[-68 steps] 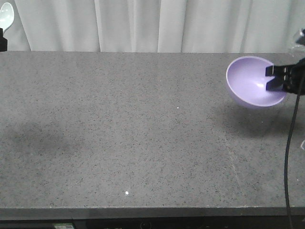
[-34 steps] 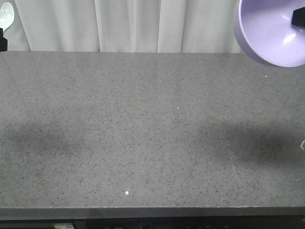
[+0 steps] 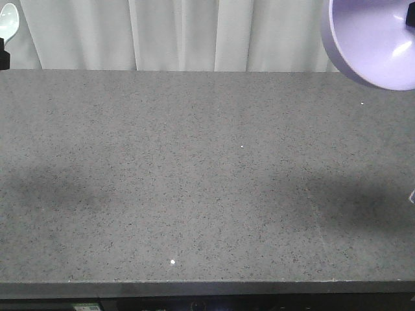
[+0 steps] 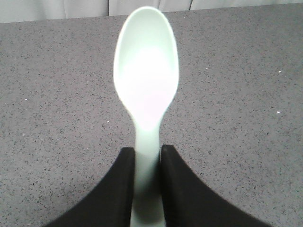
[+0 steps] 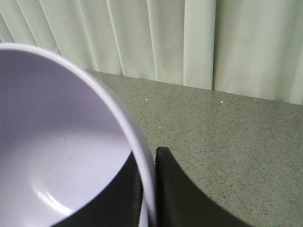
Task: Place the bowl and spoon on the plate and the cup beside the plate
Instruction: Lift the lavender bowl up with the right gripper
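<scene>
Left wrist view: the left gripper (image 4: pixel 147 158) is pinched narrow on the mint-green spoon (image 4: pixel 147 80) by its handle, scoop pointing ahead above the grey table (image 4: pixel 236 118). On the right wrist view, the right gripper (image 5: pixel 150 163) clamps the lavender bowl (image 5: pixel 57 156) at its rim, one finger inside, one outside. Both look lifted for carrying. Plate and cup aren't in view.

table (image 3: pixel 194 181): gray speckled top, spreads under and ahead of left claw (image 4: pixel 147 155) and right claw (image 5: pixel 147 160). curtain (image 3: pixel 194 32): white, pleated, hangs behind the table's far edge, ahead of both claws. 2 soft shadows (image 3: pixel 52 188) on the top, 1 on each claw's side. 3 white specks (image 3: pixel 172 262) between the claws' sides.
</scene>
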